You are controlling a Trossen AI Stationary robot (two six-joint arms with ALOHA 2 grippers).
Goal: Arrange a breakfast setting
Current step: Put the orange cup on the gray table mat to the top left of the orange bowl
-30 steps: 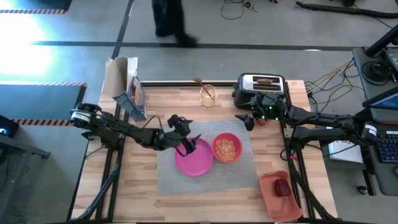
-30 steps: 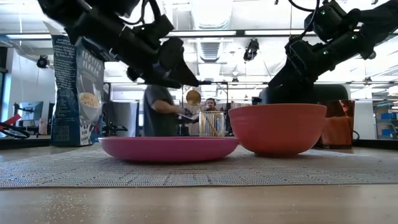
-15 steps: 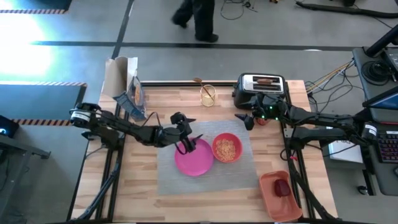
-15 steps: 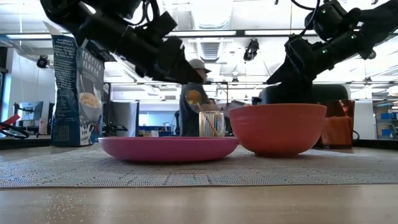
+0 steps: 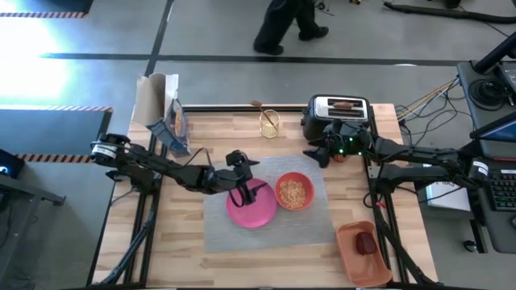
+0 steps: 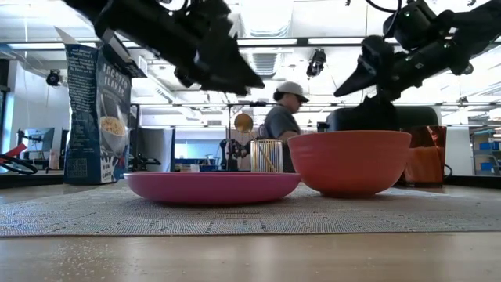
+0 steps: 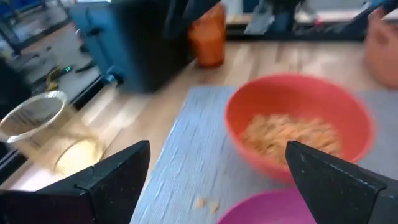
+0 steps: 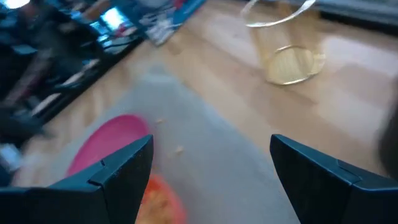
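The left gripper [image 5: 247,173] hangs wide open and empty above the pink plate [image 5: 251,205], which lies on the grey placemat [image 5: 318,225] mid-bench, touching the orange bowl [image 5: 294,192]. The right gripper [image 5: 316,153], open and empty, hovers near the placemat's far right corner, beside the toaster [image 5: 340,110] at the bench's far edge.

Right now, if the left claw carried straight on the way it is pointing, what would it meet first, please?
Probably the orange bowl of cereal: the open left claw hovers above the pink plate and aims at it across the grey placemat. Depth is uncertain; it might pass over the rim.
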